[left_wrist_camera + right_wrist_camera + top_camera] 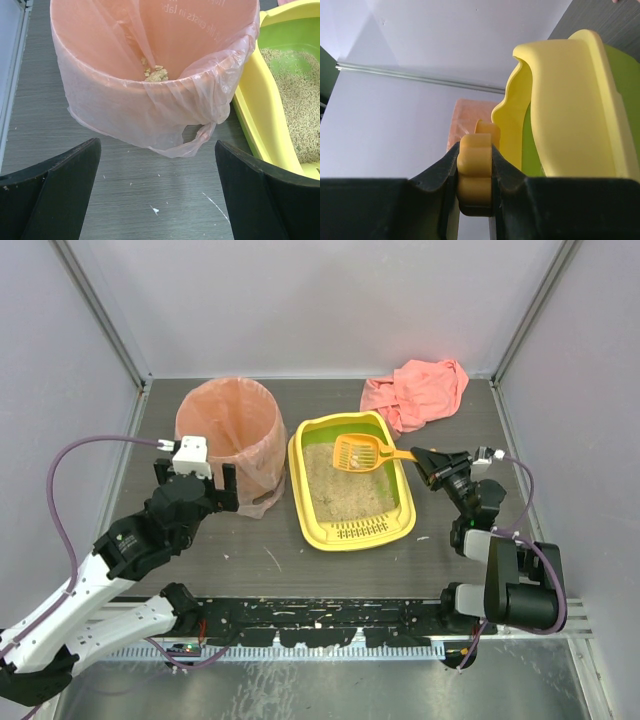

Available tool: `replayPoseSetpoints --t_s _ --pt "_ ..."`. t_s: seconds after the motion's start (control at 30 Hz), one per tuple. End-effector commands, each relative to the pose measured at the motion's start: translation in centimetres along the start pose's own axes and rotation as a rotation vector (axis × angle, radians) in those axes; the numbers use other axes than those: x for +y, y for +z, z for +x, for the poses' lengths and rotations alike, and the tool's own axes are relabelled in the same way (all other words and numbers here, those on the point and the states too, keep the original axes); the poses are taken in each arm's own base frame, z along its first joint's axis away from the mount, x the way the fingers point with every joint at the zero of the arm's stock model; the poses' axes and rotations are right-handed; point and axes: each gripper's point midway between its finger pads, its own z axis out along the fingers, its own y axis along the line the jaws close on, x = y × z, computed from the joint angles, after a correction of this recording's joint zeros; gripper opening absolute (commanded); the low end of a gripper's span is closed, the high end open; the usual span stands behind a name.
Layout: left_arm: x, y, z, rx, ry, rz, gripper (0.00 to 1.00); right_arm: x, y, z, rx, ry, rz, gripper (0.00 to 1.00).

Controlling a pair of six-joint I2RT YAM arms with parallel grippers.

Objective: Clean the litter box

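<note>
Two grippers are noted: the right gripper (424, 459), at centre right of the top view, is clamped on the handle of the scoop (357, 453), whose head is held over the upper end of the litter box (297, 475). The litter box is seen at centre frame on the table (250, 560), just right of the bin (225, 420), with its grate (360, 530) toward the bottom. The left gripper (195, 478) is held just below the bin, fingers (60, 195) wide apart.
</note>
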Motion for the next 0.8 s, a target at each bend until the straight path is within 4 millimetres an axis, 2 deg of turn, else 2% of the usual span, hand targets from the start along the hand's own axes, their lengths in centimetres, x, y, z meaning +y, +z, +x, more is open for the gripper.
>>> replayPoseSetpoints --t_s 0.0,0.07,0.17,0.27,0.4,0.47,0.5,0.57,0.6,0.7,0.77 --pt "-0.3 -0.1 -1.5 -0.051 -0.037 0.009 0.98 2.7 -0.1 -0.6 -0.022 -0.107 -0.070 0.01" --pt "-0.2 -0.1 -1.4 -0.047 -0.033 0.007 0.98 2.6 -0.7 -1.8 -0.085 -0.109 -0.070 0.01" --pt "-0.1 -0.1 -1.3 -0.050 -0.032 0.001 0.98 4.3 -0.2 -0.3 -0.041 -0.169 -0.127 0.01" --pt "-0.1 -0.1 -1.3 -0.049 -0.029 0.002 0.98 3.9 -1.0 -1.4 -0.104 -0.148 -0.109 0.01" --pt "-0.1 -0.1 -1.5 -0.054 -0.030 0.004 0.98 4.8 -0.1 0.0 -0.026 -0.167 -0.121 0.01" --pt "-0.1 -0.2 -1.6 -0.052 -0.023 0.004 0.98 4.4 -0.7 -1.5 -0.088 -0.133 -0.109 0.01" --pt "0.1 -0.3 -1.8 -0.054 -0.024 0.001 0.98 4.3 -0.7 -1.4 -0.086 -0.127 -0.106 0.01" --pt "0.4 -0.4 -1.7 -0.061 -0.024 -0.008 0.98 5.1 0.3 0.5 -0.002 -0.148 -0.125 0.01" --pt "0.4 -0.4 -1.8 -0.066 -0.024 -0.011 0.98 5.4 0.4 0.8 0.015 -0.153 -0.140 0.01" --pt "0.8 -0.7 -2.1 -0.071 -0.024 -0.015 0.98 4.5 -0.7 -1.7 -0.096 -0.084 -0.125 0.01" --pt "1.0 -0.9 -2.1 -0.078 -0.030 -0.019 0.98 4.8 0.1 0.3 -0.011 -0.090 -0.139 0.01"
